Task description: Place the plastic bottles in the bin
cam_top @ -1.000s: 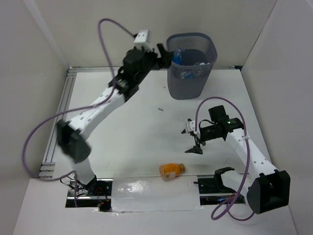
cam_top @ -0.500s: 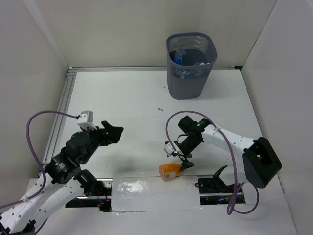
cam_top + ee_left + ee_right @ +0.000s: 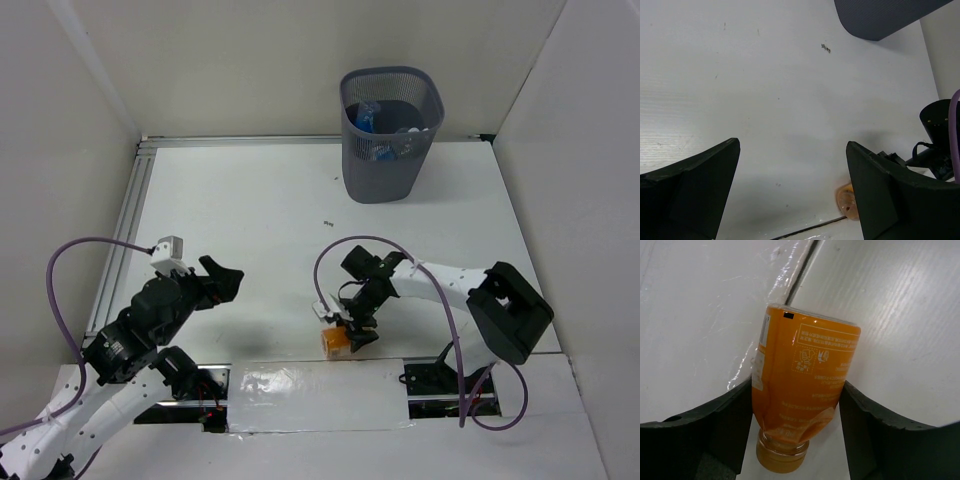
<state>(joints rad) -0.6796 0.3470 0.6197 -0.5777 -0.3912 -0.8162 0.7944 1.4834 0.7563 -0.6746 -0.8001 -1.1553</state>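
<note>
A short orange bottle (image 3: 337,341) lies on the table near the front edge, beside the taped strip. My right gripper (image 3: 346,330) reaches down over it; in the right wrist view the orange bottle (image 3: 805,375) fills the gap, cap toward the camera, and both fingers (image 3: 730,420) press its sides. The right gripper (image 3: 796,385) is shut on it. My left gripper (image 3: 222,276) hangs open and empty over the table's left front. In the left wrist view the left gripper (image 3: 792,145) frames bare table, with the orange bottle (image 3: 846,200) by its right finger. The bin (image 3: 386,178) holds several clear bottles (image 3: 388,140).
The mesh bin (image 3: 880,17) stands at the back centre, near the rear wall. A shiny taped strip (image 3: 315,395) runs along the front edge between the arm bases. A small dark speck (image 3: 327,224) lies mid-table. White walls close in both sides.
The left arm has swung back from the bin to the front left, open. The right gripper has come down over the orange bottle and closed on its sides, turning it.
</note>
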